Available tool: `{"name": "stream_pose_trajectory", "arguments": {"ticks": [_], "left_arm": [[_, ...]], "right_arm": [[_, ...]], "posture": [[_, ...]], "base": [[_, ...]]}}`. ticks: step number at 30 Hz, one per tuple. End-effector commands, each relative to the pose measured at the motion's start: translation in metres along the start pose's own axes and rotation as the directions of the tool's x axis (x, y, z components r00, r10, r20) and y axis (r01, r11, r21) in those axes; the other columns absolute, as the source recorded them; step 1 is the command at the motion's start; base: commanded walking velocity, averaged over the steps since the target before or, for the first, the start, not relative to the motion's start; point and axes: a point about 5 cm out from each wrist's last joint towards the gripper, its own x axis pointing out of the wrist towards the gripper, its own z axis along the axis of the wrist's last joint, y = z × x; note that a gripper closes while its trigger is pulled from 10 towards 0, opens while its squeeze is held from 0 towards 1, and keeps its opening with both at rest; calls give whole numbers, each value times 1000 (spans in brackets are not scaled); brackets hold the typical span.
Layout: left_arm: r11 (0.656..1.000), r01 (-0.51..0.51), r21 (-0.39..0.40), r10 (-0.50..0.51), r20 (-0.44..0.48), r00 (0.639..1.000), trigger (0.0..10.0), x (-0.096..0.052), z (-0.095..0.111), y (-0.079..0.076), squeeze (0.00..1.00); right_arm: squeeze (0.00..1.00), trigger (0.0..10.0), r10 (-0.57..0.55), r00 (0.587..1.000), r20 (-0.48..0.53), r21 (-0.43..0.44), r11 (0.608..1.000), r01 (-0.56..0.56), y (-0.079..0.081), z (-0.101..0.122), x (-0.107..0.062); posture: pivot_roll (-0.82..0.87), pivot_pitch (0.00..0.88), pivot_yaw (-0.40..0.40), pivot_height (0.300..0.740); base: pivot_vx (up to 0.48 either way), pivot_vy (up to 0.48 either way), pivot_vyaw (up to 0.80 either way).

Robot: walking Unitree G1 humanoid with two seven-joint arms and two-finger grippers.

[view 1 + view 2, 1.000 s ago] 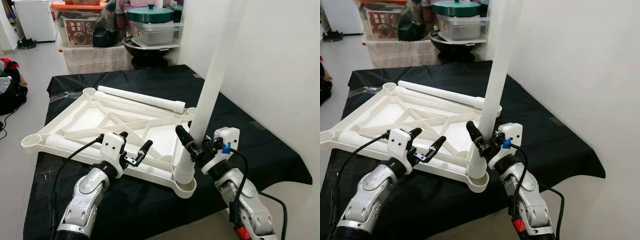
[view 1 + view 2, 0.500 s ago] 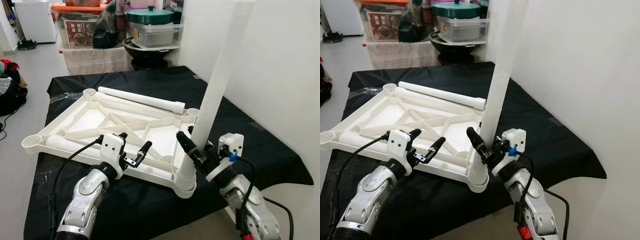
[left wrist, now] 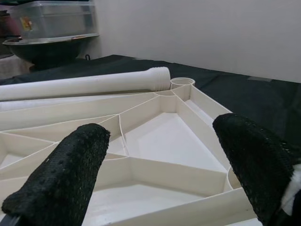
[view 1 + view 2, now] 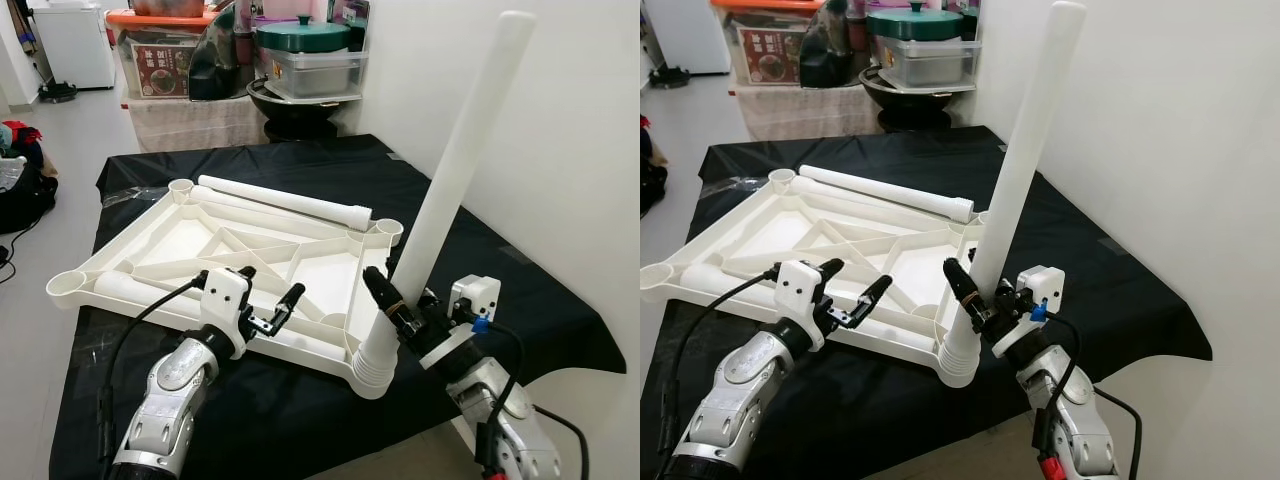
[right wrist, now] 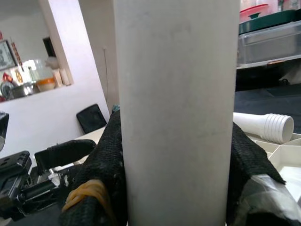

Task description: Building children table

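A white ribbed tabletop (image 4: 200,250) lies upside down on the black cloth, with round sockets at its corners. My right gripper (image 4: 396,306) is shut on a long white table leg (image 4: 455,180). The leg tilts to the right, and its threaded foot (image 4: 375,362) sits at the near right corner socket. In the right wrist view the leg (image 5: 176,108) stands between both black fingers (image 5: 106,165). My left gripper (image 4: 268,296) hovers open over the tabletop's near edge, holding nothing. A second leg (image 4: 285,200) rests along the far rim and a third (image 4: 125,288) along the near left rim.
The black cloth (image 4: 520,300) covers the low work surface, and a white wall rises close on the right. Behind stand storage boxes (image 4: 160,50), a lidded container (image 4: 305,55) and a black wok (image 4: 290,100). A dark bag (image 4: 20,190) sits on the floor at left.
The held leg has tipped from near upright to a lean to the right, and my right arm has moved right and lower with it. The left gripper has stayed put.
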Motion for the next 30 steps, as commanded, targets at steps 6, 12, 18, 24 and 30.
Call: {"name": "stream_pose_trajectory", "arguments": {"ticks": [6, 12, 18, 24, 30], "left_arm": [[1000, -3, -2, 3, -40, 999, 10000, -3, -5, 6, 0], [1000, -7, 0, 7, -40, 999, 10000, -4, -4, 7, 0], [1000, -7, -1, 7, -43, 999, 10000, -5, -5, 7, 0], [1000, 0, -6, 0, -49, 999, 10000, -4, -7, 5, 0], [1000, 11, -10, -11, -51, 999, 10000, -2, -7, 4, 0]], "right_arm": [[0, 10000, 34, 992, -124, 73, 997, -25, 5, -34, -5], [0, 10000, 55, 990, -133, 21, 998, -53, 6, -35, 0], [0, 10000, 64, 986, -153, -1, 998, -65, 5, -39, -2], [0, 10000, 17, 985, -170, -11, 1000, -19, -5, -40, -14], [0, 10000, -82, 983, -165, 35, 995, 89, -20, -42, -29]], "posture": [[79, 0, -59, 740], [88, 0, -61, 740], [82, 0, -58, 740], [65, 0, -49, 740], [51, 0, -45, 740]], "base": [[0, 0, 0], [0, 0, 0], [0, 0, 0], [0, 0, 0], [0, 0, 0]]}}
